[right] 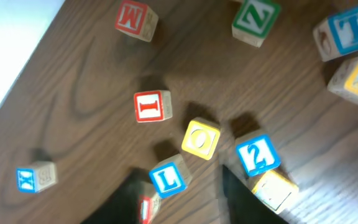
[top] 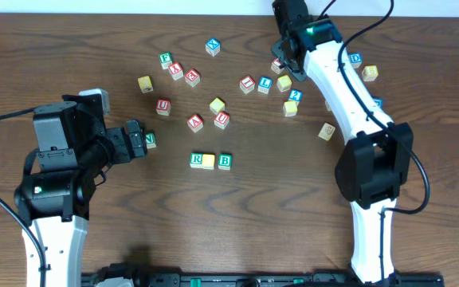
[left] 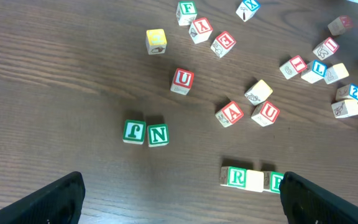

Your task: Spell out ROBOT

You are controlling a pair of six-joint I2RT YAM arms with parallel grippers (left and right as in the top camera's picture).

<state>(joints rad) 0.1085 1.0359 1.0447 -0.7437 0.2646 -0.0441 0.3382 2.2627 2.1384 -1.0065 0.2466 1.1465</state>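
Observation:
A short row lies in front of centre: a green R block (top: 198, 160), a yellow-topped block (top: 209, 161) and a green B block (top: 225, 161). The left wrist view shows the same row, with the R (left: 236, 177) and the B (left: 276, 181). My left gripper (top: 139, 142) (left: 182, 202) is open and empty, left of the row. My right gripper (top: 282, 60) (right: 185, 205) is closing at the back, above a blue L block (right: 168, 178). A yellow O block (right: 201, 138) lies just beyond it. A blue T block (right: 347, 34) sits far right.
Loose blocks scatter across the back: a red I (right: 151, 106), a blue 2 (right: 257, 154), a red M (right: 132, 17), a green Z (right: 255, 18). A green N (left: 158, 135) and a red U (left: 182, 79) lie near my left gripper. The table's back edge is close to my right arm.

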